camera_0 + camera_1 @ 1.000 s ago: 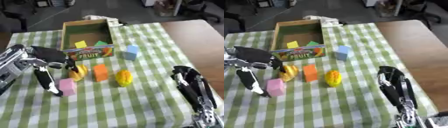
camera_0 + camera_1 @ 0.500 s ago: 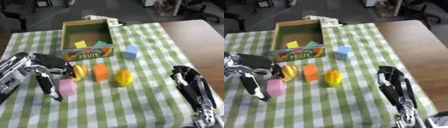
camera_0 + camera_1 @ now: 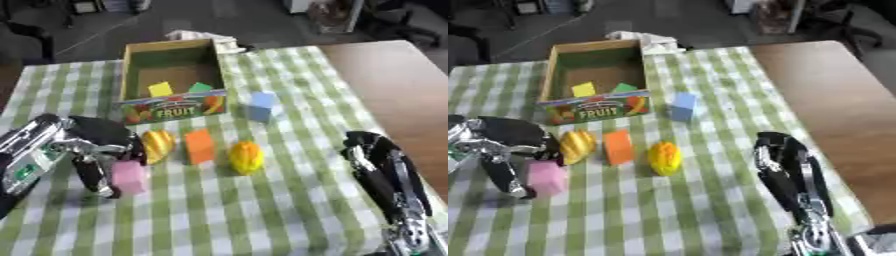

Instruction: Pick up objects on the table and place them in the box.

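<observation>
At the left, the left hand (image 3: 92, 150) is down on the checked surface (image 3: 289, 210), its fingers curled around the pink block (image 3: 129, 176). Just beside lies a yellow croissant-shaped piece (image 3: 158, 145), then an orange block (image 3: 199, 146) and a second yellow piece (image 3: 246, 156). Behind them stands the box (image 3: 171, 75); its front wall reads "FRUIT". Inside are a yellow block (image 3: 160, 89) and a green block (image 3: 200, 87). A blue block (image 3: 261, 105) stands right of the box. At the far right, the right hand (image 3: 385, 170) rests with fingers relaxed, holding nothing.
</observation>
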You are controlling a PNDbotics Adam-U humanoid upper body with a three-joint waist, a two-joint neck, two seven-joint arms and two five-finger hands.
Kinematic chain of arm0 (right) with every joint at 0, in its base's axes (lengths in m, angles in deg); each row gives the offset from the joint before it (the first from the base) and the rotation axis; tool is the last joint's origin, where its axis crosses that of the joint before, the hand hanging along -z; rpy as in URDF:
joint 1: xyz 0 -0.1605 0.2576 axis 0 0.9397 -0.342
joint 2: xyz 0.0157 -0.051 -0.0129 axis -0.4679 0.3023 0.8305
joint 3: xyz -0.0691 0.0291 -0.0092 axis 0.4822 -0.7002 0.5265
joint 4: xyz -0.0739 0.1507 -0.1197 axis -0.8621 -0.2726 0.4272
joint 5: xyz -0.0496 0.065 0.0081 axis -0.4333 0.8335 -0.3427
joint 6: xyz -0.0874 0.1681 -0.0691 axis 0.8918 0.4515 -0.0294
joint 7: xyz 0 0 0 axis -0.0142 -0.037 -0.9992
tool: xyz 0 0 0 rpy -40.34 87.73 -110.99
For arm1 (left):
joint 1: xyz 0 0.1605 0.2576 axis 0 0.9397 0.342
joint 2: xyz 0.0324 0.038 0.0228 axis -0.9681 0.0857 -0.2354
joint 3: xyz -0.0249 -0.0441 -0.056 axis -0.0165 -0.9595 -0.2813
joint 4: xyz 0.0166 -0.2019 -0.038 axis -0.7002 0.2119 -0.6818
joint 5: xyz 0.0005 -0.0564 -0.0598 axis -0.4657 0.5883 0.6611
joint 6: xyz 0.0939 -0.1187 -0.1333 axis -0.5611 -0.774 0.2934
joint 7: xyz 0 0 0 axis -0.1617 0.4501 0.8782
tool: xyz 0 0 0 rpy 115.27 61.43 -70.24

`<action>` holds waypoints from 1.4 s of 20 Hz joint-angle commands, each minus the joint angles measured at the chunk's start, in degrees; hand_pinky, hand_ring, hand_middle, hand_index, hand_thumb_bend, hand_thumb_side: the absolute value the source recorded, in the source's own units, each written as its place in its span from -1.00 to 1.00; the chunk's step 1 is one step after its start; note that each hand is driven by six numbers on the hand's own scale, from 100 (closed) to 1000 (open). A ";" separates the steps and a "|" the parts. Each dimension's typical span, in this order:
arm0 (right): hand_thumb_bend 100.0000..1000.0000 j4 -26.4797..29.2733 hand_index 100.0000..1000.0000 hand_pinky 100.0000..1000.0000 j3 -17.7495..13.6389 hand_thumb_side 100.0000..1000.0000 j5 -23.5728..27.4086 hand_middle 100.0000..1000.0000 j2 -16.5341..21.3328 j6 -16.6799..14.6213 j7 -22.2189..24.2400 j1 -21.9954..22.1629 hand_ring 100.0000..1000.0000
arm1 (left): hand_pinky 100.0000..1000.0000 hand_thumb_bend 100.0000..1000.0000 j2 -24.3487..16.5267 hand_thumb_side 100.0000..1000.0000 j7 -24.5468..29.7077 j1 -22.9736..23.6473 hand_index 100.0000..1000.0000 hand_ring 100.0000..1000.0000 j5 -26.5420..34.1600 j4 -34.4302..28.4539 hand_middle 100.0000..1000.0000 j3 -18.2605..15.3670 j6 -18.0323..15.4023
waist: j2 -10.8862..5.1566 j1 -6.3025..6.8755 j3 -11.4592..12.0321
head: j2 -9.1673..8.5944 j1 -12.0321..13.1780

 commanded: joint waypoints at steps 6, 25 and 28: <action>-1.00 0.64 0.31 0.20 -0.53 -0.06 -0.33 0.07 0.79 0.05 -0.16 -0.39 0.09 | -0.02 -0.44 -6.10 -0.93 0.25 -3.10 0.32 -0.17 7.43 -8.95 -0.12 -9.12 -0.26 | -0.80 0.10 0.59 | 0.26 -0.76; -1.00 0.54 0.32 0.20 0.58 -0.05 0.59 0.07 0.27 0.01 0.91 -0.53 0.08 | 0.08 -0.41 11.04 -0.94 -13.49 -20.46 0.45 -0.07 -6.56 17.72 0.00 -22.21 17.90 | -0.49 -0.77 -1.89 | 0.26 0.78; -1.00 0.53 0.32 0.20 0.69 -0.05 0.67 0.07 0.23 0.00 1.08 -0.55 0.08 | 0.11 -0.39 13.16 -0.93 -16.59 -21.78 0.48 -0.05 -9.66 22.76 0.03 -21.16 19.91 | -0.49 -0.80 -2.08 | 0.26 0.95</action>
